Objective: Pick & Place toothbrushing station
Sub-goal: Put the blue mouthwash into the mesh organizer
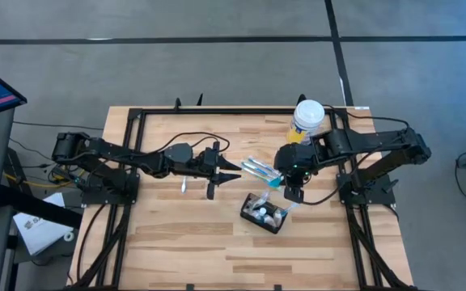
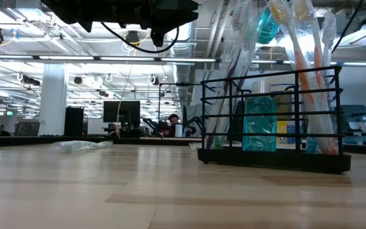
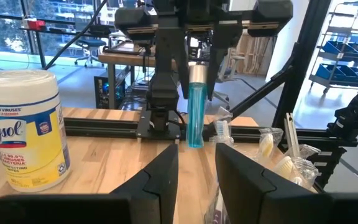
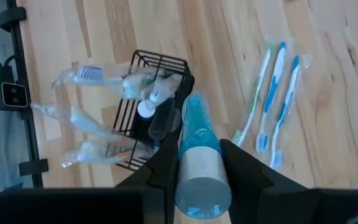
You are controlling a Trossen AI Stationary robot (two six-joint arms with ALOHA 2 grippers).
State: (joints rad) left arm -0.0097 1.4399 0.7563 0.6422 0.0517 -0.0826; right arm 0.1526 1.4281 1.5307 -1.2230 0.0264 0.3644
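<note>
Black and slim, the left gripper (image 1: 226,171) hangs over the middle of the wooden table (image 1: 176,242), its two fingers (image 3: 166,177) standing a little apart with nothing between them. Ahead of those fingertips, across a stretch of bare wood, a loose bunch of wrapped toothbrushes (image 1: 259,168) lies flat on the boards. Just past them hangs the right gripper (image 1: 284,183), pointing downward, its fingers (image 4: 241,168) pinching a translucent blue tube (image 4: 197,152) with a silvery cap; the tube sits squarely between the two pads and stands upright in the left wrist view. Nearer the front edge than those fingertips, on the near side of the table, rests the toothbrushing station (image 1: 264,213), a black wire holder that stands on the wood. It already carries several wrapped toothbrushes (image 2: 310,76) leaning out of its top and a small clear blue bottle (image 2: 260,123) inside. Behind the right gripper, near the table's far edge, stands a white-lidded yellow-labelled wipes tub (image 1: 307,121), well apart from the holder.
</note>
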